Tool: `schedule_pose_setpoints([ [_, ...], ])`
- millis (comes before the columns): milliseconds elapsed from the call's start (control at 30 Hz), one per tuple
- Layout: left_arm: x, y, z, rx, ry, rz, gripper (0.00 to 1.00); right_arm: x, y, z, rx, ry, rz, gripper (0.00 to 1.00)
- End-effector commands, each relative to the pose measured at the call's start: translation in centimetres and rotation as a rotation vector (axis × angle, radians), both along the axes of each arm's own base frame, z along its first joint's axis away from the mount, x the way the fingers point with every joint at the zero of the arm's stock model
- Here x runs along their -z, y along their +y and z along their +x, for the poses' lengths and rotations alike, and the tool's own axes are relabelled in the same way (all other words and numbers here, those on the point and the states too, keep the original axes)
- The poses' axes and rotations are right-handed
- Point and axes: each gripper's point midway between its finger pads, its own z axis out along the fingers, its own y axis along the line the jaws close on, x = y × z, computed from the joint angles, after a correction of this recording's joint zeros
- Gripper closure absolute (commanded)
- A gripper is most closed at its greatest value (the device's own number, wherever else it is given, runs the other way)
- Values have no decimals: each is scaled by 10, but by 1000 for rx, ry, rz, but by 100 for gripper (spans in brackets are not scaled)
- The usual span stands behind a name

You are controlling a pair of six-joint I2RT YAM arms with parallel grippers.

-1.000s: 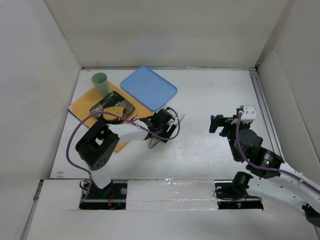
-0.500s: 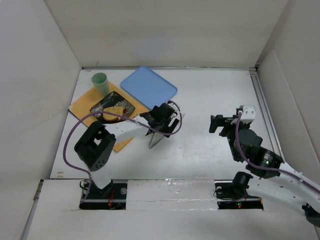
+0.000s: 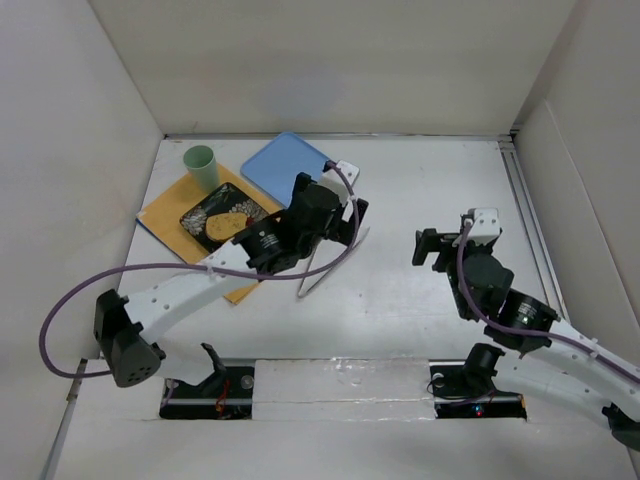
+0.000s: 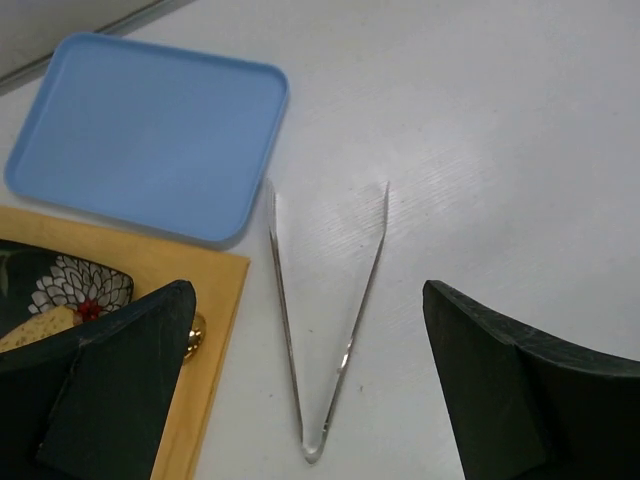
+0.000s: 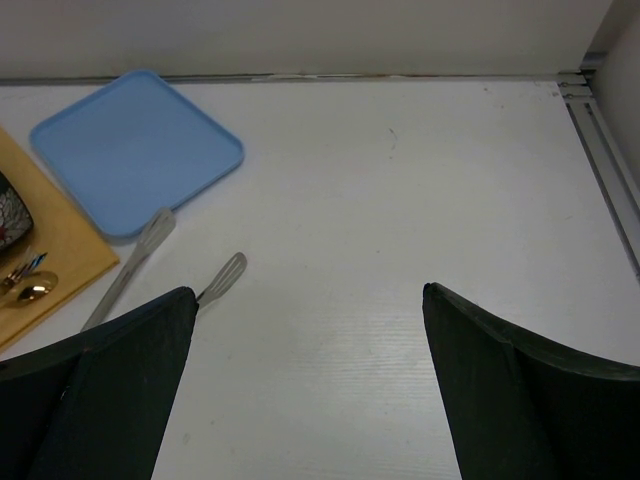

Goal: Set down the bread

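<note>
One small slice, the bread (image 3: 228, 222), lies flat on a square dark plate (image 3: 203, 212) at the far left of the table (image 3: 420, 190). It is golden-brown with a darker rim, roundish, and much smaller than the plate. From above it looks slightly longer across than deep, the long axis slanting from near-left to far-right, roughly toward the plate's right corner; at this size that cannot be fixed more closely. The plate is glossy, patterned with white flowers, and turned corner-on like a diamond. It rests on a flat orange mat (image 3: 165, 215).

A pale green cup (image 3: 201, 165) stands upright at the mat's far edge, just beside the plate. A smooth light-blue tray (image 3: 285, 165) with rounded corners and a low rim lies just beyond the mat's far-right edge. A gold spoon (image 4: 193, 328) shows on the mat, near the plate.

Thin metal tongs (image 4: 311, 447) lie on the white tabletop in a narrow V. Their joined end points toward the arms and their two tips toward the tray.

The left gripper (image 4: 305, 295) hangs above the tongs with its dark fingers (image 4: 120, 380) spread wide, gripping nothing. The right gripper (image 5: 308, 295) is well apart to the right, also spread wide and gripping nothing.
</note>
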Motion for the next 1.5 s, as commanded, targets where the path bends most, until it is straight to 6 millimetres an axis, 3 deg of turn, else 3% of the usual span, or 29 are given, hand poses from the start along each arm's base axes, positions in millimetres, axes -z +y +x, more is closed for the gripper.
schedule_pose_setpoints([
  [0,-11,-3,-24,-16,-29,-23,6,-13,5,4,-11,-34,30,0],
  [100,-11,-7,-38,-40,-48,-53,1,-11,9,6,-15,-26,17,0],
  [167,2,-14,-48,-21,-54,-76,1,-10,11,7,-16,-17,5,0],
  [200,12,-12,-50,-24,-42,-60,1,-10,12,8,-13,-16,7,0],
  [367,11,-5,-43,-86,-116,-174,1,-10,13,7,-22,-11,4,0],
  [400,21,0,-45,-89,-120,-171,1,-11,15,7,-40,-18,-8,0],
  [433,4,2,-45,-95,-158,-249,1,-14,18,8,-53,-29,-3,0],
  [700,-24,35,-55,-132,-223,-400,1,-7,33,14,-86,-7,-48,0],
  [967,-27,54,-59,-173,-238,-434,1,-3,42,18,-106,10,-74,0],
  [1467,-21,54,-58,-183,-232,-410,1,-4,40,17,-100,5,-75,0],
])
